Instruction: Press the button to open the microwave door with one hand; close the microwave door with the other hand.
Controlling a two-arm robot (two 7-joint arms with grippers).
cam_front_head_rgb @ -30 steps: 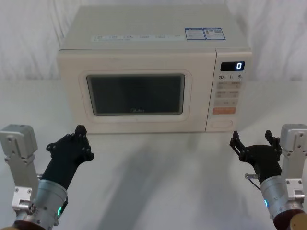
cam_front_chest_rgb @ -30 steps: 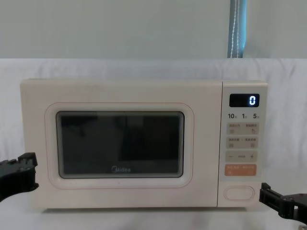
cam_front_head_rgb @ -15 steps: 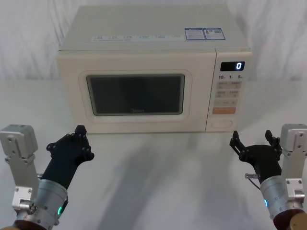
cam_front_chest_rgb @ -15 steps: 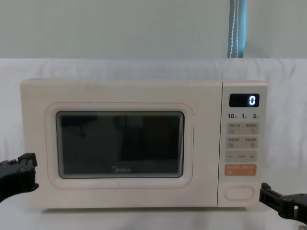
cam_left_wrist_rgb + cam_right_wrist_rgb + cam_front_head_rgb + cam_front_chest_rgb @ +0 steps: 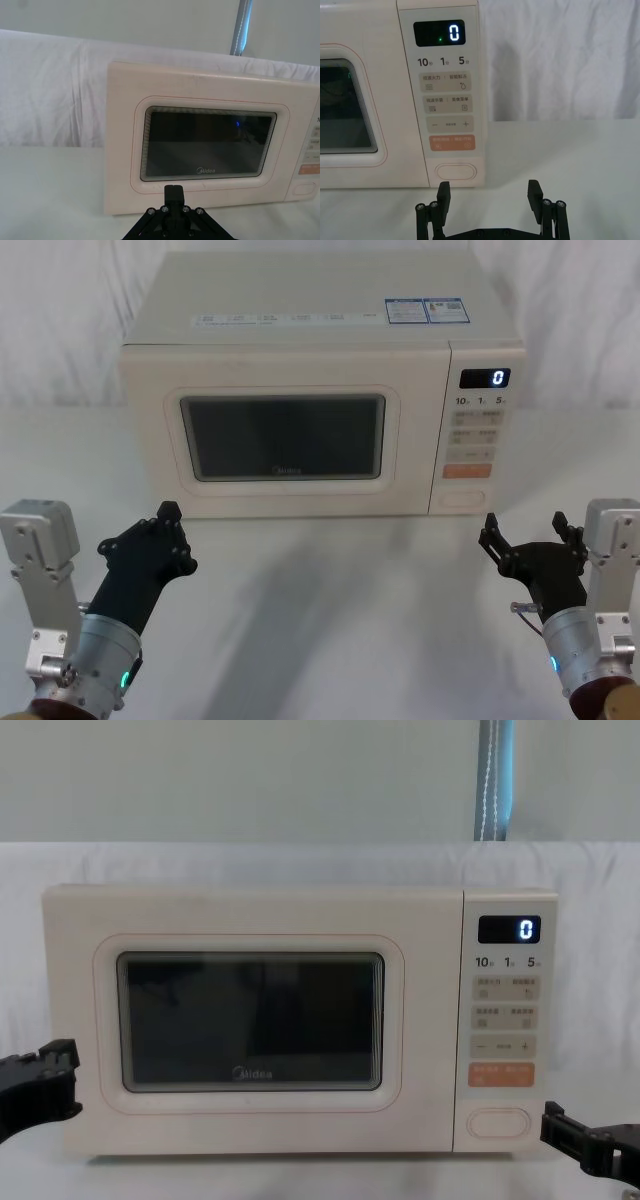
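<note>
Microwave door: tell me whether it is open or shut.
Shut. The microwave door sits flush with the control panel, with no gap at its edge, and the button is untouched.

Bare white table (image 5: 330,610) lies open btwn both grippers and the microwave (image 5: 320,390), whose shut door (image 5: 285,435) walls off 12 o'clock; right gripper (image 5: 532,532), fingers spread, has a clear lane to the button (image 5: 462,496) at 11 o'clock.
</note>
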